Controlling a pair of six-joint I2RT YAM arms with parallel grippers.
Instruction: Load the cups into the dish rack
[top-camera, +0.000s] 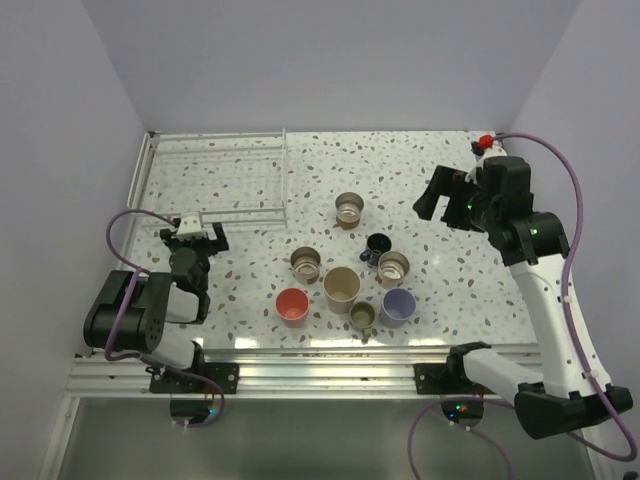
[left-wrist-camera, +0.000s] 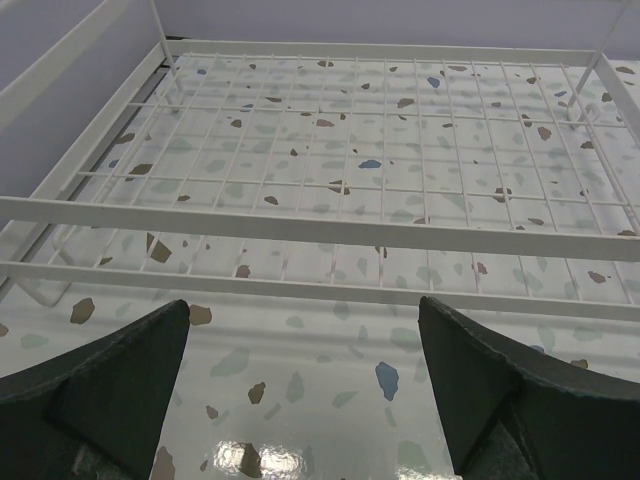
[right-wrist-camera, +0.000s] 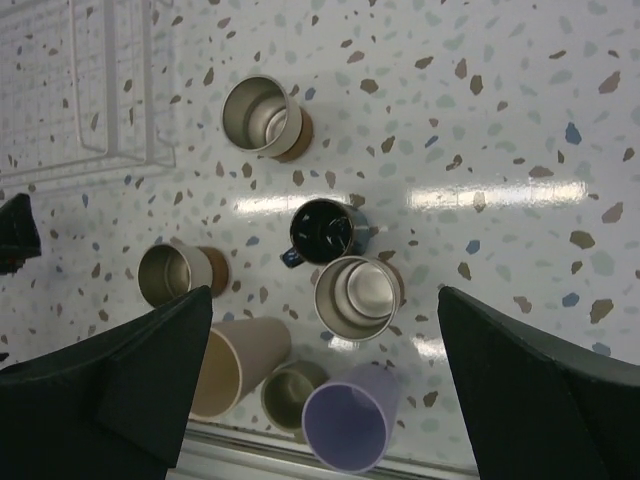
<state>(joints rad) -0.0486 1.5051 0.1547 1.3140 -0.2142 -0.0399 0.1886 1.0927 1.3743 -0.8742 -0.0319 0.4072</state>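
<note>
left tool (left-wrist-camera: 302, 310) gapes empty before the dish rack (left-wrist-camera: 320, 232), right tool (right-wrist-camera: 325, 295) hangs spread above the cups (right-wrist-camera: 322, 230).

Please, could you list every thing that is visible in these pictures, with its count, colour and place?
dish rack: one, white wire, far left corner, no cup inside.
metallic cups: three, grey inside; one apart beside the rack, two in the cluster.
dark blue cup: one, far side of the cluster.
beige cup: one, middle of the cluster.
red cup: one, near left of the cluster.
olive cup: one, nearest the table edge.
lavender cup: one, near right.
table: one, white, speckled.
left gripper: black, open, facing the rack.
right gripper: black, open, above the cups.
</note>
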